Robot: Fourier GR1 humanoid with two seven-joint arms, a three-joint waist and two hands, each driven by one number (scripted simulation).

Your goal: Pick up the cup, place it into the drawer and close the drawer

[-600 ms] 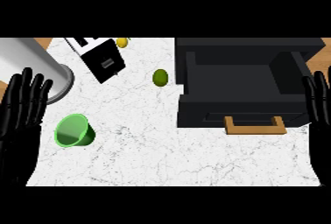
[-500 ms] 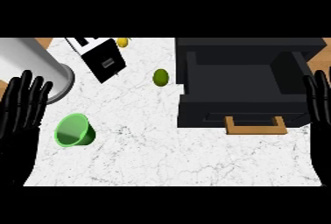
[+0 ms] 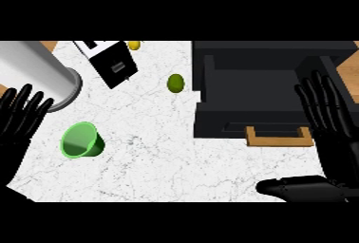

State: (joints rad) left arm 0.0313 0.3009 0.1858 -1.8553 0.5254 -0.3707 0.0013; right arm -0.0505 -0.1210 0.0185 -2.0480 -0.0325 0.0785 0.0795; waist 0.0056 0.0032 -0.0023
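the cup (image 3: pixel 82 140) is green and stands upright on the white marbled desk (image 3: pixel 168 161), at the left of the view. the wide open rim faces up, and the narrower base points down. nothing touches it.

just to its left the left hand (image 3: pixel 21 118) shows at the view's edge, its fingers (image 3: pixel 29 97) straight and spread, pointing up, holding nothing and apart from the cup. above the cup a large grey cylinder (image 3: pixel 38 69) reaches in from the upper left corner. beside that, a black box with a white top (image 3: pixel 108 64) sits tilted on the desk, with a small yellow thing (image 3: pixel 133 45) near its upper right corner and a green fruit (image 3: pixel 175 83) further right.

well apart from the cup, on the right, stands the black drawer (image 3: pixel 263 85), pulled open, its wooden handle (image 3: pixel 279 137) at the near edge. the right hand (image 3: pixel 333 137) lies over the drawer's right side, fingers straight and open, pointing up, thumb stretched left below the handle, holding nothing.
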